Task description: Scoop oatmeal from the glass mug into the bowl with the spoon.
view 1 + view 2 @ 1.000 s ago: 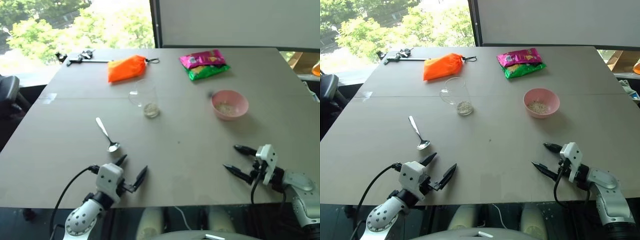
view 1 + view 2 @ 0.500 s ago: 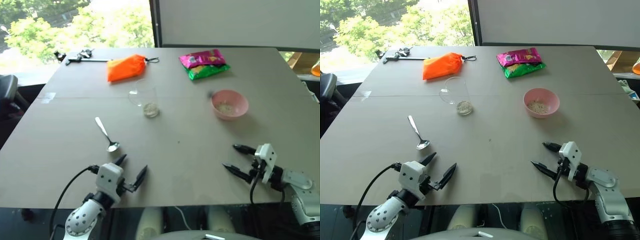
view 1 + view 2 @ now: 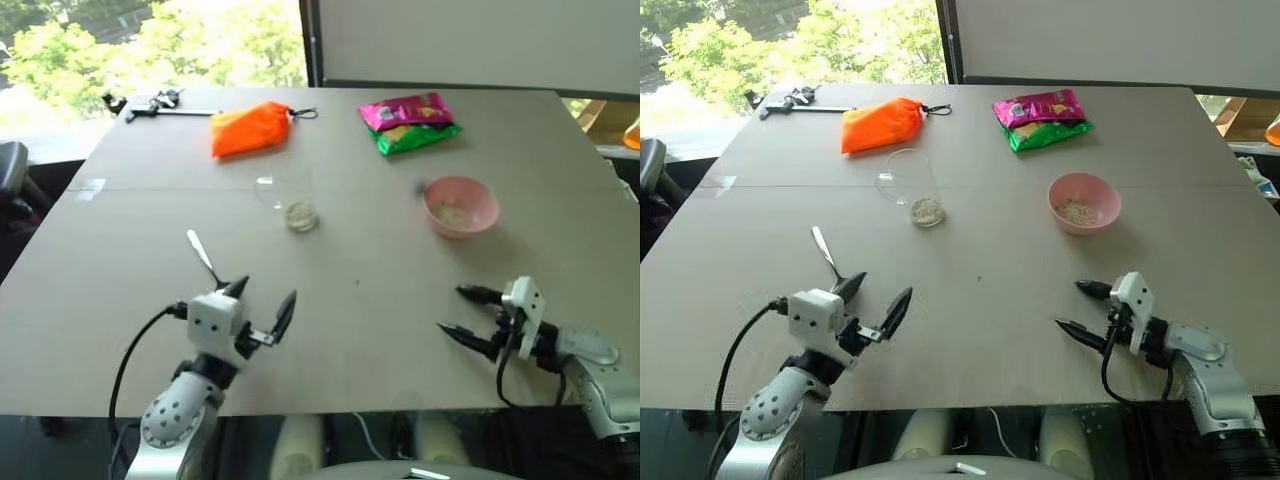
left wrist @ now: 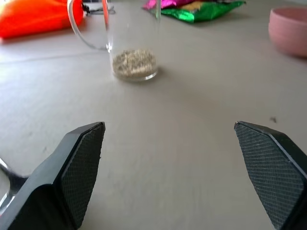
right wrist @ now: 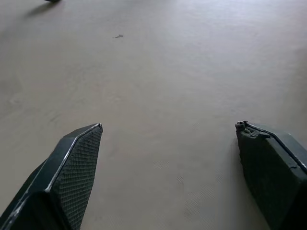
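Grippers both spread wide, nothing held.
Your left gripper (image 3: 262, 303) hovers over the table (image 3: 360, 330), with the spoon (image 3: 202, 255) lying just beyond its left finger and the mug (image 3: 289, 190), oatmeal (image 4: 134, 63) in its base, farther ahead. Your right gripper (image 3: 464, 312) sits low near the table edge; the bowl (image 3: 460, 206) stands well ahead of it.

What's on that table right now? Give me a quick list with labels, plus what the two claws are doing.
glass mug: upright, a little oatmeal at its bottom
bowl: pink, some oatmeal inside
spoon: lying on the table, beside the left gripper
left gripper: open, empty
right gripper: open, empty
far side: orange pouch, snack packets, black tool
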`<control>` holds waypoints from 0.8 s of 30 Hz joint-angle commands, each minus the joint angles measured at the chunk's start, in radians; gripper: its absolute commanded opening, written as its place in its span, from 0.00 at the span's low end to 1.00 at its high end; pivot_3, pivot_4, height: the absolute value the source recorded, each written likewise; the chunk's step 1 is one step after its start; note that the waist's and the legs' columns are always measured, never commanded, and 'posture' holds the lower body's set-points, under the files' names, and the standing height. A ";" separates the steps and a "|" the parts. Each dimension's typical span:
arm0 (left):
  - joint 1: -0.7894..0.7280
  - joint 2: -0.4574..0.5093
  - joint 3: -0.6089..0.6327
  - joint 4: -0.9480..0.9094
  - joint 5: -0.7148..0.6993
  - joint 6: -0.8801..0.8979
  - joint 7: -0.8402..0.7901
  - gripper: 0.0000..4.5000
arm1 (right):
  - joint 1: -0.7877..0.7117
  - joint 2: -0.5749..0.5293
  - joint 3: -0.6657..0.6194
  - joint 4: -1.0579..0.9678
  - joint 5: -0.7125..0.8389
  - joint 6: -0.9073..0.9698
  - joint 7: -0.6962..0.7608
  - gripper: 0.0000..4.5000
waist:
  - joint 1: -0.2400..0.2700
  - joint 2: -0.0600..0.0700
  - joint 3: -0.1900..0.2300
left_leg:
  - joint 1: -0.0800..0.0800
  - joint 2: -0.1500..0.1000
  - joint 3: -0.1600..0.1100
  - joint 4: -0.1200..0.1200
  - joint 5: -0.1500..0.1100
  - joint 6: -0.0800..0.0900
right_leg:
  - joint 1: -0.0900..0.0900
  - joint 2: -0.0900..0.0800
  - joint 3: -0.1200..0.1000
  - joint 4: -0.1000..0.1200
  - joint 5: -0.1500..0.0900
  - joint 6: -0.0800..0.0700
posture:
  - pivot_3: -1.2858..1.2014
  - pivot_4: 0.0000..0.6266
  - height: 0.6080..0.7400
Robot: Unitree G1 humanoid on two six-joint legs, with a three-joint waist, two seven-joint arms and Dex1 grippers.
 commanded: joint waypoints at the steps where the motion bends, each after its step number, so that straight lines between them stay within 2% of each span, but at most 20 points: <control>1: -0.139 -0.018 0.065 -0.098 -0.021 0.226 0.162 1.00 | -0.079 -0.013 0.032 -0.170 0.091 0.146 -0.007 0.99 | -0.001 0.002 0.002 | -0.001 0.000 0.000 0.000 0.000 0.000 | 0.000 0.000 0.000 0.000 0.001 0.002 | 0.52 0.24 0.66; 6: -0.310 -0.002 0.158 -0.092 0.015 0.504 0.306 1.00 | -0.214 -0.014 0.057 -0.309 0.165 0.294 -0.050 0.99 | 0.001 -0.002 0.005 | -0.005 -0.002 -0.002 0.000 0.001 -0.001 | -0.002 0.002 -0.001 0.000 0.002 0.003 | 0.52 0.24 0.66; 10: -0.366 0.008 0.199 -0.072 0.032 0.650 0.351 1.00 | -0.280 -0.038 0.067 -0.375 0.179 0.372 -0.074 0.99 | 0.003 -0.004 0.007 | -0.011 -0.003 -0.005 0.001 0.003 -0.005 | -0.004 0.001 -0.005 -0.001 0.002 0.003 | 0.52 0.24 0.66; 18: -0.394 -0.034 0.192 0.012 0.039 0.792 0.355 1.00 | -0.352 -0.056 0.065 -0.436 0.194 0.430 -0.102 0.99 | 0.003 -0.007 0.008 | -0.012 -0.007 -0.008 0.002 0.004 -0.007 | -0.004 0.000 -0.006 0.000 0.002 0.003 | 0.52 0.24 0.66; 24: -0.442 -0.051 0.224 0.112 0.056 0.806 0.365 1.00 | -0.344 -0.069 0.062 -0.435 0.189 0.425 -0.089 0.99 | 0.003 -0.007 0.009 | -0.011 -0.008 -0.010 0.002 0.006 -0.009 | -0.004 0.000 -0.007 0.004 0.002 0.003 | 0.52 0.24 0.66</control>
